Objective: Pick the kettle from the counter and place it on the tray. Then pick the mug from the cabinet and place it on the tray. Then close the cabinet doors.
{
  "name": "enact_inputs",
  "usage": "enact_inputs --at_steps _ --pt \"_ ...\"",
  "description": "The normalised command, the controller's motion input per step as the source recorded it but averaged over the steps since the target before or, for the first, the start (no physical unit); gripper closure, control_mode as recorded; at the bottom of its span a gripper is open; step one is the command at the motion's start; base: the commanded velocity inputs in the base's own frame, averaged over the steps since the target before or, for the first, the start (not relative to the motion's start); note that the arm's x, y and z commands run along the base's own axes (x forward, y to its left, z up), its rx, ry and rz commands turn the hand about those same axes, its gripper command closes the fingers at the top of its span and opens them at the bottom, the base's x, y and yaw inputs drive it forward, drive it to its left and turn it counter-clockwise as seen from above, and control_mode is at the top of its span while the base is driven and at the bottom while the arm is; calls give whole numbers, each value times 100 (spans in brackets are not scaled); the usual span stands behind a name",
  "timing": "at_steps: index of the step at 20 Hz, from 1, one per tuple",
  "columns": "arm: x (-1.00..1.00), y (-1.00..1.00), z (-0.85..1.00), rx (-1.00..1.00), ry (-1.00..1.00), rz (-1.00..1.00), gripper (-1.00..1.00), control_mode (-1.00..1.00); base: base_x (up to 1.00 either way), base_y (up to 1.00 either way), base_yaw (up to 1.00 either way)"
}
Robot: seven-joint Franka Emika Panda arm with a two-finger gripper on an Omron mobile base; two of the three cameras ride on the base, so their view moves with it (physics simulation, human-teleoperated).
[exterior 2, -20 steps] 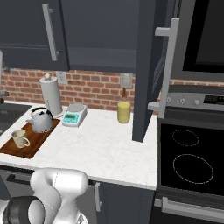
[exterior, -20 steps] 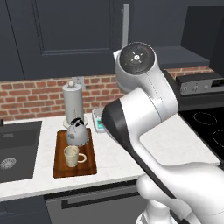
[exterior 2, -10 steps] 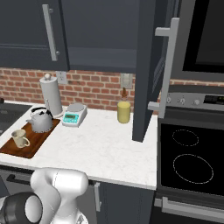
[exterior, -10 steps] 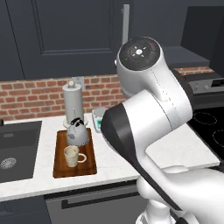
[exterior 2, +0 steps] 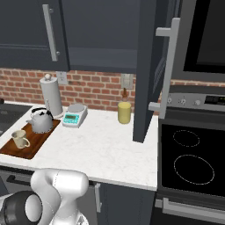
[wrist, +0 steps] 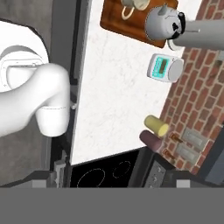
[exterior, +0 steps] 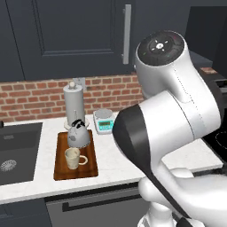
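Observation:
The grey kettle (exterior: 79,135) (exterior 2: 41,121) (wrist: 162,24) stands on the back part of the dark wooden tray (exterior: 91,165) (exterior 2: 37,138) (wrist: 114,19). In front of it on the tray stands the cream mug (exterior: 73,158) (exterior 2: 18,139) (wrist: 135,3). The tray lies on the white counter (exterior 2: 110,149) (wrist: 113,96). On the wall cabinet (exterior 2: 105,33), the left cabinet door (exterior 2: 26,30) is shut. The right cabinet door (exterior 2: 147,70) stands open, edge-on over the counter. My hand looks down on the counter from high up. Its jaws are open and hold nothing.
A paper-towel roll (exterior: 74,104) (exterior 2: 51,94) stands behind the tray, with a white-and-teal scale (exterior: 104,120) (exterior 2: 72,117) (wrist: 162,68) beside it. A yellow bottle (exterior 2: 124,112) (wrist: 156,125) and a maroon bottle (wrist: 151,141) stand near the wall. Sink (exterior: 15,150) at left, stove (exterior 2: 193,162) at right.
My arm's big upper joint has swung up and to the right in the left base view. Kettle, mug, tray and doors have not moved.

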Motion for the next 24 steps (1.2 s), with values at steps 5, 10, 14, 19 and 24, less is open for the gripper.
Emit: enact_inputs --at_steps 5,10,14,19,24 --pt "-10 -70 0 0 0 -10 -100 -100 0 0 0" --pt "0 -75 -2 0 -3 0 -100 -100 0 0 0" --pt "12 -75 -5 0 0 0 -100 -100 0 0 0" --pt "19 -71 -13 0 -4 0 -100 -100 0 0 0" --pt "13 -69 -11 0 -20 3 -100 -100 0 0 0"
